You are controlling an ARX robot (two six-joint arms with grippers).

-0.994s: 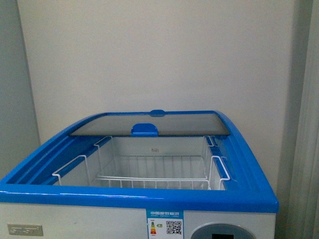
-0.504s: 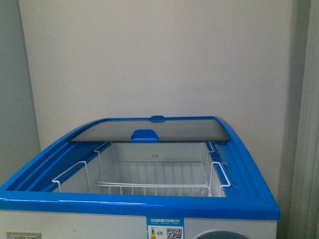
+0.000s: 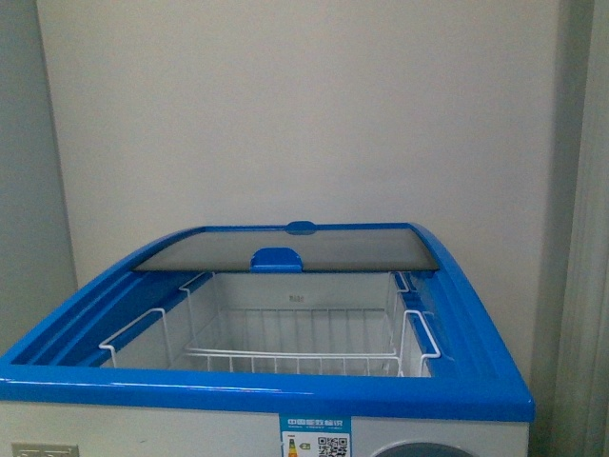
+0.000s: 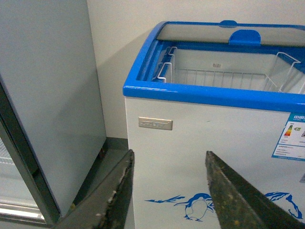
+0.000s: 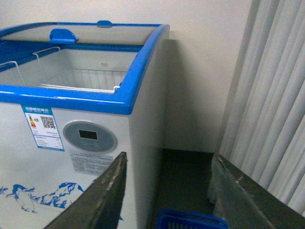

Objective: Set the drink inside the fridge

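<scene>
The fridge (image 3: 285,390) is a white chest freezer with a blue top rim, standing straight ahead against the wall. Its glass lid (image 3: 285,243) is slid to the back, so the front of the well is uncovered with a white wire basket (image 3: 295,357) inside. No drink shows in any view. My left gripper (image 4: 169,160) is open and empty, low in front of the fridge's (image 4: 209,157) white front with its penguin decal (image 4: 193,210). My right gripper (image 5: 169,162) is open and empty beside the fridge's (image 5: 143,124) right front corner, near the oval grey display panel (image 5: 89,136).
A tall grey cabinet (image 4: 47,95) stands close to the fridge's left side with a narrow gap of dark floor between. On the right hang pale curtains (image 5: 271,95), and a blue crate (image 5: 190,220) sits on the dark floor by the fridge's right side.
The front view dropped slightly a moment ago, so the fridge rim sits lower in frame and less of its front face shows. In the last half second nothing has moved.
</scene>
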